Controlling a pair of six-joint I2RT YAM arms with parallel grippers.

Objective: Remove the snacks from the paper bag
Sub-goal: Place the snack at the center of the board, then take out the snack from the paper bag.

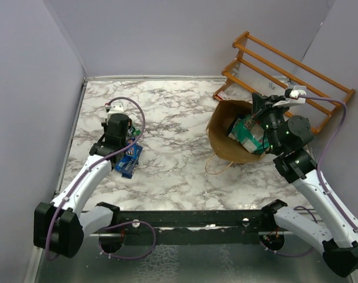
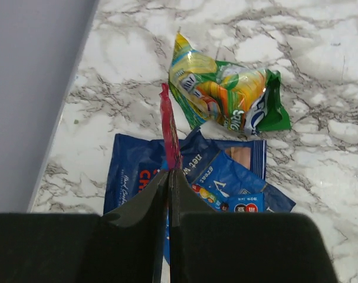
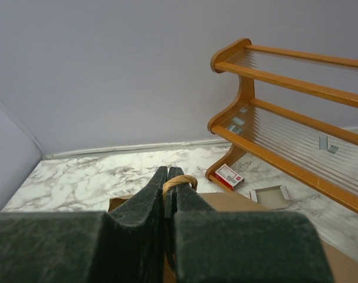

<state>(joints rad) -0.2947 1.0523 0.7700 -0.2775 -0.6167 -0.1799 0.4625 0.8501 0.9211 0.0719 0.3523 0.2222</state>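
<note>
Foil this crinkly should be light, limp and slippery, best pinched by a crimped edge: the left gripper (image 2: 168, 173) is shut on a thin red-pink packet (image 2: 169, 127) over a blue foil packet (image 2: 226, 171) and a green-yellow foil packet (image 2: 226, 97), well apart from the brown kraft paper bag (image 1: 225, 151). The right gripper (image 3: 168, 171) clamps that bag's twisted-paper handle (image 3: 181, 181); green foil packets (image 1: 247, 134) lie inside it.

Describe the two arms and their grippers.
The left arm and right arm have white tapered links, black blocky joints and a purple cable looping along each. The left gripper and right gripper have dark matte wedge-shaped fingers tapering to thin tips.
</note>
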